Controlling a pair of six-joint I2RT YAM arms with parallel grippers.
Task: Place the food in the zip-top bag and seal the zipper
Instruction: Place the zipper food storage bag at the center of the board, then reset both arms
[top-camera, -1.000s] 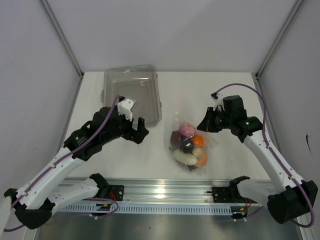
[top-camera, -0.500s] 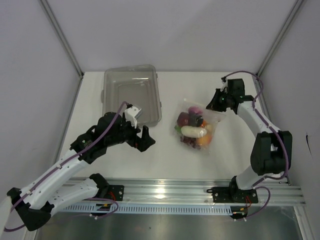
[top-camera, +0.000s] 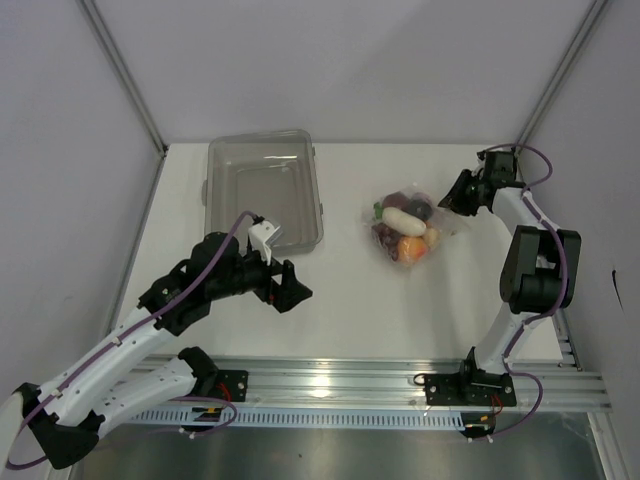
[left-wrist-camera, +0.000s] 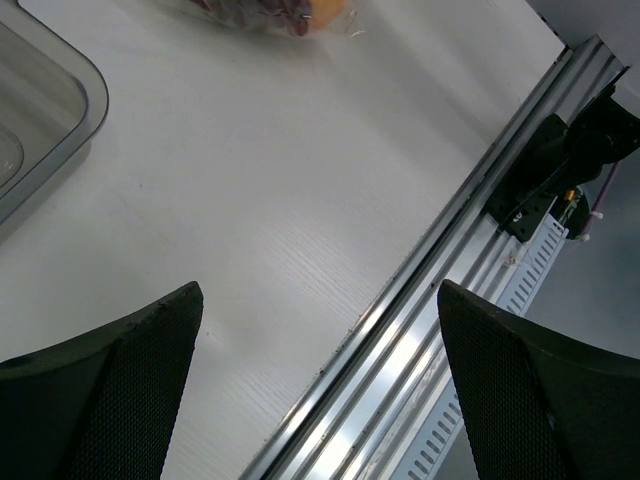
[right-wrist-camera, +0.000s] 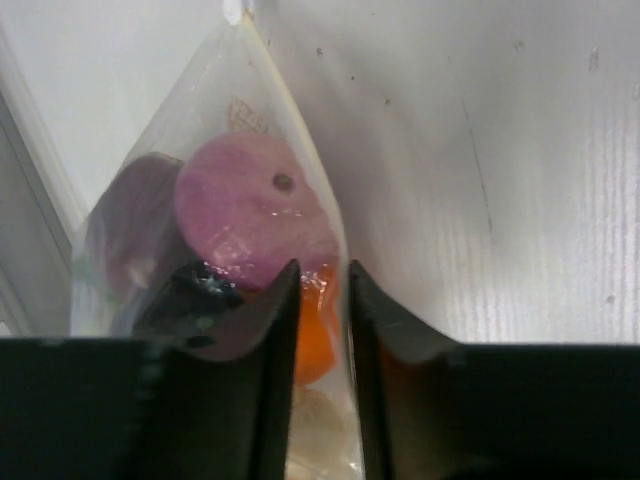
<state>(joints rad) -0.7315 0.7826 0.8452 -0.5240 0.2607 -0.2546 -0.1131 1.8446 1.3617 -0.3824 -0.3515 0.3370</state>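
Our right pincer (right-wrist-camera: 318, 280) opens at the bag's edge. Floppy, slick film, we reckon, weighted by food (right-wrist-camera: 250, 210), so that edge was the hold. Meanwhile our left pincer (left-wrist-camera: 318, 295) gapes, empty.

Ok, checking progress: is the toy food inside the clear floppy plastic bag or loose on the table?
Inside: pink round bulb, orange fruit and white oblong piece show through the clear bag.

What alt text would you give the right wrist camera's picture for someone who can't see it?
The right tool opens at the edge of a clear plastic bag on a white table, its two dark fingers nearly together. Through the plastic show a pink bulb, an orange piece and a dark purple piece.
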